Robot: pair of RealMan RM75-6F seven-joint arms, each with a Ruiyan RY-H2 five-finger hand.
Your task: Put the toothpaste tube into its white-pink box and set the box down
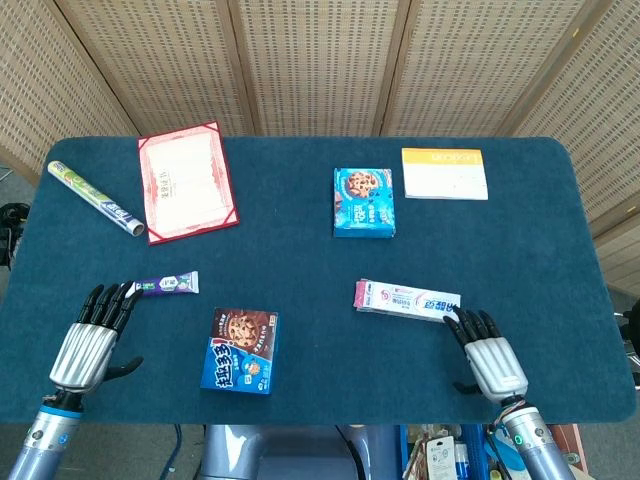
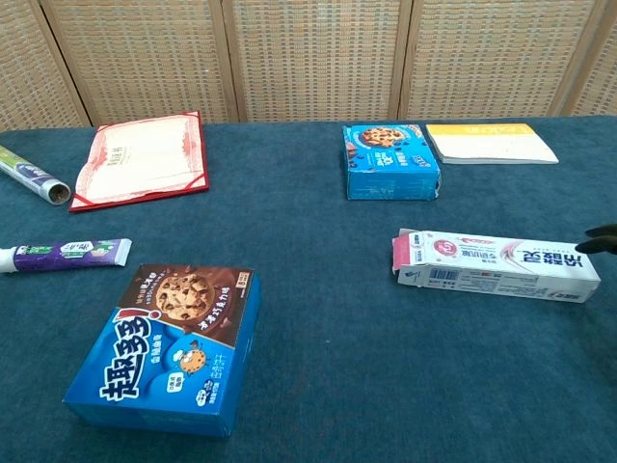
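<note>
Left hand (image 1: 88, 340), fingers spread, empty, tips well above the table, short of purple-white toothpaste tube (image 1: 166, 285); right hand (image 1: 489, 352), fingers spread, just above the end of white-pink cardboard box (image 1: 407, 301). Advice: pinch tube mid-body, steady box.

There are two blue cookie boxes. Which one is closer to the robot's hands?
The cookie box at the front edge, between the left hand and right hand. The other cookie box sits farther back, beside the yellow pad.
</note>
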